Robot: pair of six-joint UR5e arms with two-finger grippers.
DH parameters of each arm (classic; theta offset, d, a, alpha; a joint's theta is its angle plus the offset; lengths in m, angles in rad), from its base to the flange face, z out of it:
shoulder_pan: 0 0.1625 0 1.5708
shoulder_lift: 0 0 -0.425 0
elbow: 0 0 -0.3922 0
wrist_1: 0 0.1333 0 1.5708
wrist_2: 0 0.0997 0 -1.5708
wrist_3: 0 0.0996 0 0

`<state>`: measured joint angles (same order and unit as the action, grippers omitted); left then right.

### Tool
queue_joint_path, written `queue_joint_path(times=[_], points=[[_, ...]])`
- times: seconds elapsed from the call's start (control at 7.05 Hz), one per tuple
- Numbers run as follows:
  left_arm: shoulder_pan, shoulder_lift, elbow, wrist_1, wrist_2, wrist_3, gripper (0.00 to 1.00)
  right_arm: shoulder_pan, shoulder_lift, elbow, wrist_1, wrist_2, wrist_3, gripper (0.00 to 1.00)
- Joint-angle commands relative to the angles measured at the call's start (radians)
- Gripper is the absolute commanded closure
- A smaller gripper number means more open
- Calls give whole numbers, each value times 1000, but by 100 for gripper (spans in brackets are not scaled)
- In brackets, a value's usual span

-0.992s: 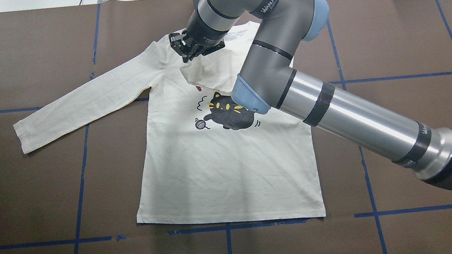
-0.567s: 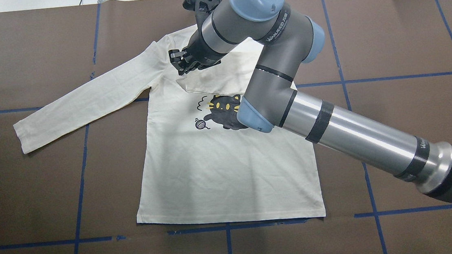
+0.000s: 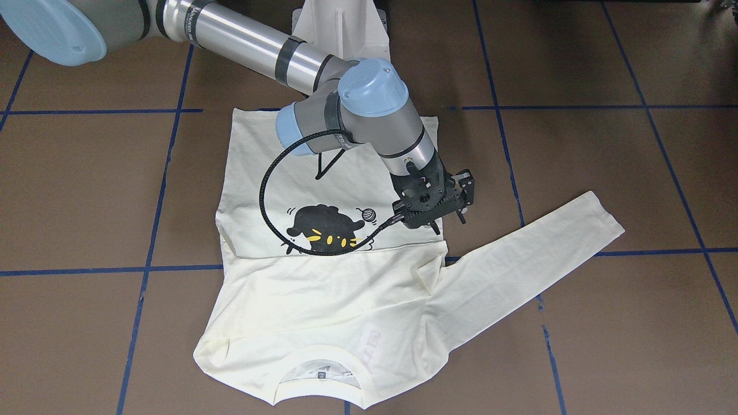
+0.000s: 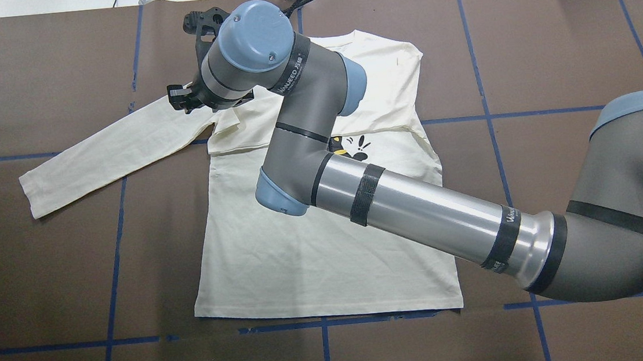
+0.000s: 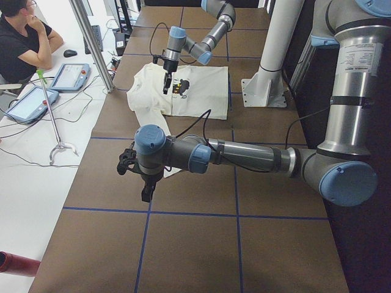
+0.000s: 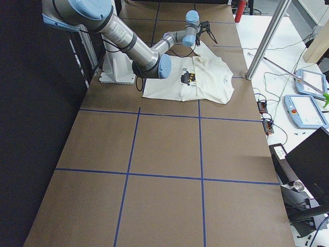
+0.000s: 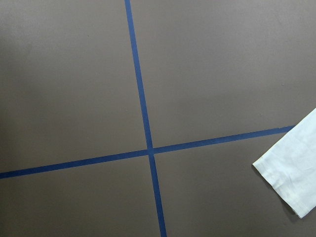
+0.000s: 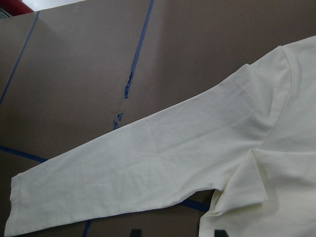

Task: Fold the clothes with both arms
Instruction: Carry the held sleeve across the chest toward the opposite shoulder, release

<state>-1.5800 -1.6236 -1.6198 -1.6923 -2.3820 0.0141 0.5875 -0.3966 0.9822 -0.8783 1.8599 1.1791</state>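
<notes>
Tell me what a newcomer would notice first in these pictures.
The cream shirt lies flat on the brown table, cat print showing, one sleeve folded across its chest, the other sleeve stretched toward the robot's left. The right arm reaches across it, the right gripper open above that sleeve's shoulder.

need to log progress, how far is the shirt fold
Done: one sleeve lies folded across the chest of the shirt. In hand: nothing gripped; the right pincer hovers open above the other sleeve near its shoulder. To do: that sleeve is stretched out on the table, and the body is unfolded.
</notes>
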Motion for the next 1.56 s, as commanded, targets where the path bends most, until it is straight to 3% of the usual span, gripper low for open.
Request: queue_joint_path(times=[0.0, 0.28, 0.43, 0.57, 0.71, 0.85, 1.13, 1.42], points=[[1, -2, 22, -52, 7, -52, 0, -3, 7, 31, -124, -2, 16, 0], [90, 5, 14, -244, 93, -397, 0, 9, -8, 174, -523, 7, -7, 0], [165, 20, 11, -341, 154, -565, 0, 49, -69, 261, -676, 28, -44, 0], [251, 60, -15, -436, 208, -714, 0, 107, -209, 418, -753, 82, -111, 0], [347, 89, -58, -487, 254, -876, 0, 165, -387, 584, -775, 131, -190, 0], [441, 91, -74, -494, 297, -1030, 0, 225, -519, 692, -778, 168, -288, 0], [608, 93, -83, -509, 414, -1239, 0, 326, -654, 739, -778, 260, -399, 0], [636, 90, -58, -521, 415, -1234, 0, 402, -735, 740, -768, 329, -498, 0]])
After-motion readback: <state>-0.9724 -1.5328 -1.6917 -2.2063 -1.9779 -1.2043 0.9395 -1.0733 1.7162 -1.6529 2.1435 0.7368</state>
